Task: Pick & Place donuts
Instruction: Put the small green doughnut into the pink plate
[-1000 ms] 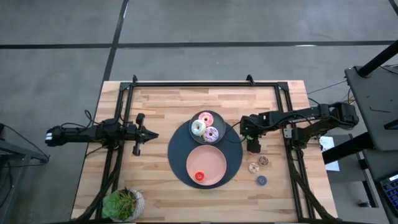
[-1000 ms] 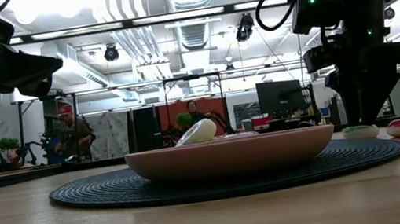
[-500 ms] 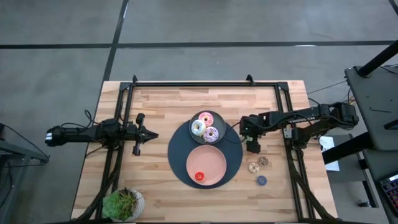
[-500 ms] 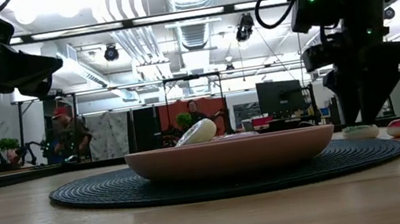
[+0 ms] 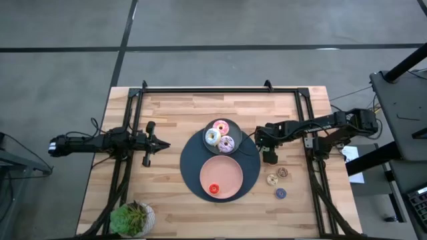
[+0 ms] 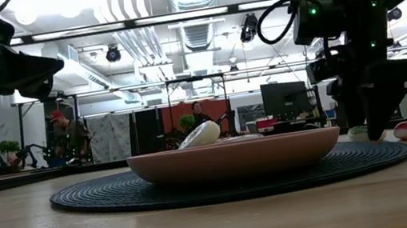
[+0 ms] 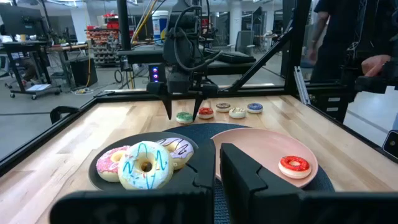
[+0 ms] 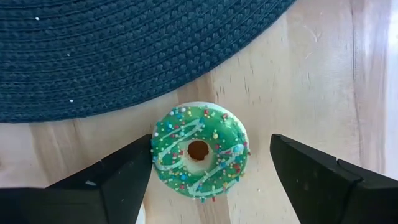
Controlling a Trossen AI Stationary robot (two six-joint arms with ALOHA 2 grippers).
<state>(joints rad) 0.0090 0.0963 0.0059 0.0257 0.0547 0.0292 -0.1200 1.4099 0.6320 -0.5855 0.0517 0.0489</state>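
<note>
right gripper (image 8: pixel 208 171) (open) astride green donut (image 8: pixel 199 151)

No readable text, labels or numbers anywhere (background signs too blurred).

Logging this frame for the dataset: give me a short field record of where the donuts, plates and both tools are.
right tool: open, straddling the green donut, not closed on it
green donut: on bare wood beside the dark mat
left tool: waiting at table's left side
grey plate: three frosted donuts
pink plate: one red donut
loose small donuts: on wood right of the mat
</note>
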